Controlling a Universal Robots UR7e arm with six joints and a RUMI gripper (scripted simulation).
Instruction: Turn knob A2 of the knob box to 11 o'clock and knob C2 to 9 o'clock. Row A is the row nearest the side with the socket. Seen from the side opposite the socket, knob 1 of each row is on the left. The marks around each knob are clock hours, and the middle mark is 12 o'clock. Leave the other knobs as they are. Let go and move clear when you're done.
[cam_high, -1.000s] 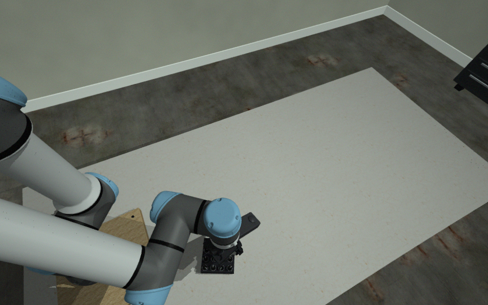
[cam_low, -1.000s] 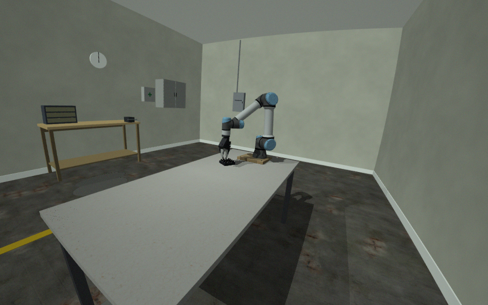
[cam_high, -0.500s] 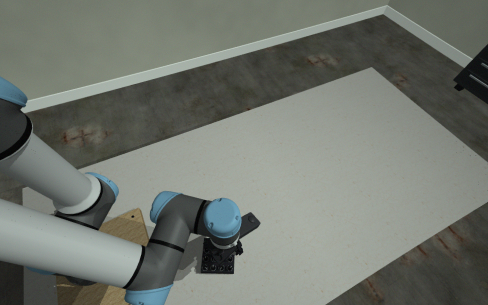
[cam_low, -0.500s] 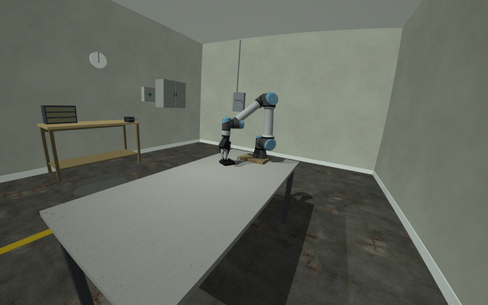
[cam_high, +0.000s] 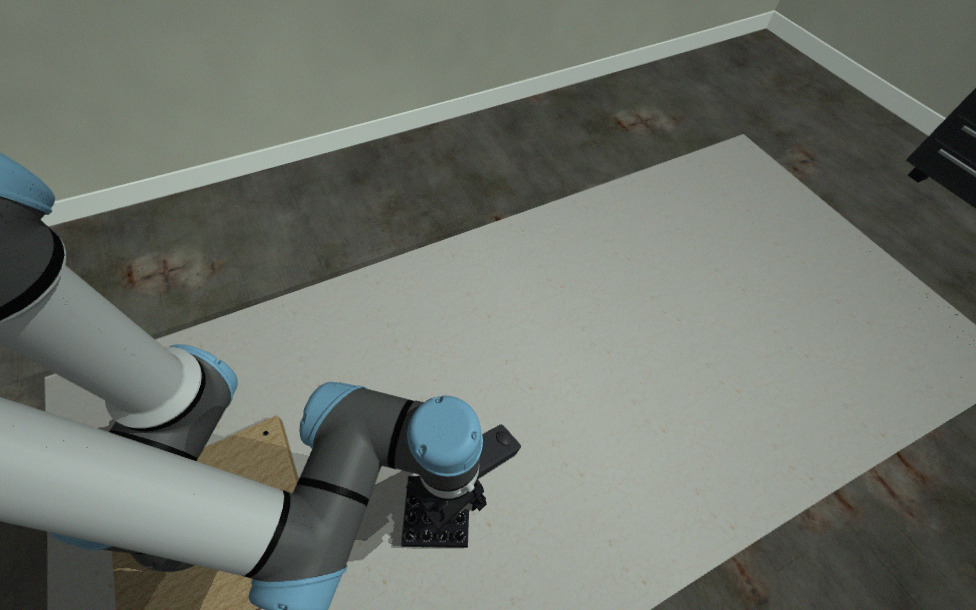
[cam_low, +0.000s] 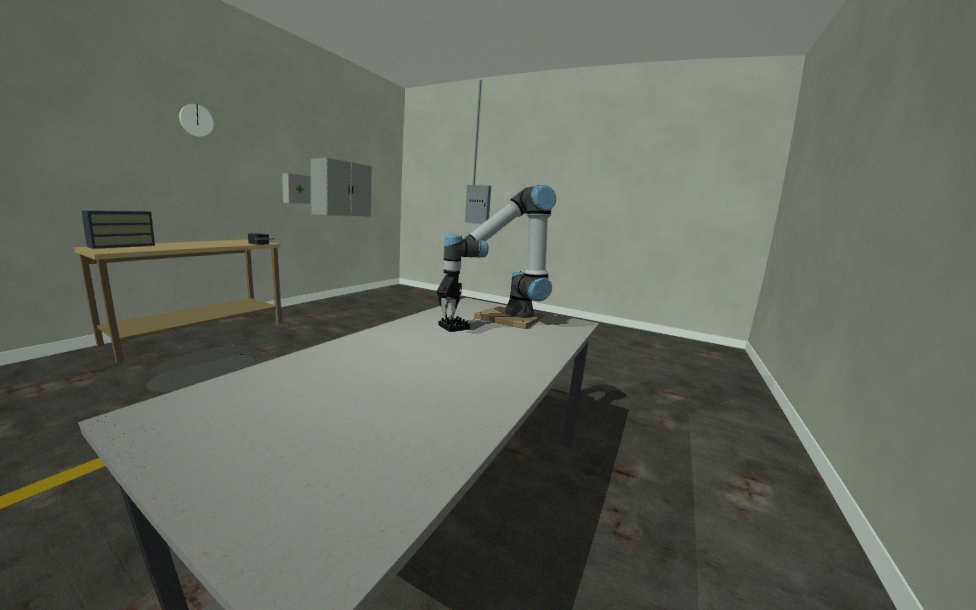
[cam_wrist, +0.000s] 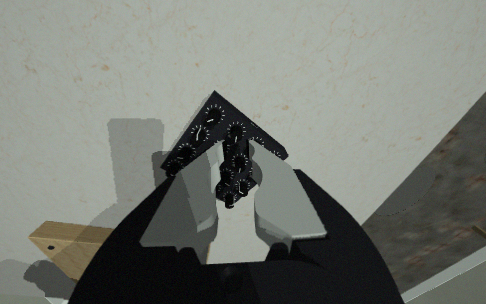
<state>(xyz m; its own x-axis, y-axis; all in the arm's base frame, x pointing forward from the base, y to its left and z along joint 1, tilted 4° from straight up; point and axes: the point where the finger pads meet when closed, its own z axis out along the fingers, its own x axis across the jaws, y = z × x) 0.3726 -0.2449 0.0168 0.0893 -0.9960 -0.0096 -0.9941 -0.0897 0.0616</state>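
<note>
Lining up a knob on the box (cam_high: 434, 543) (cam_low: 454, 325) (cam_wrist: 226, 111), my gripper (cam_high: 444, 513) (cam_low: 449, 317) (cam_wrist: 236, 141), slightly parted, grips nothing; I should straddle, close, then twist.

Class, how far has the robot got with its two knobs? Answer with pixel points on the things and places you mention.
Done: the pictures confirm neither turn. In hand: the black two-jaw tool (cam_low: 449, 318) (cam_wrist: 236, 141) is down at the black square knob box (cam_high: 434, 544) (cam_low: 454, 326) (cam_wrist: 215, 100). Left: probably both A2 and C2.
</note>
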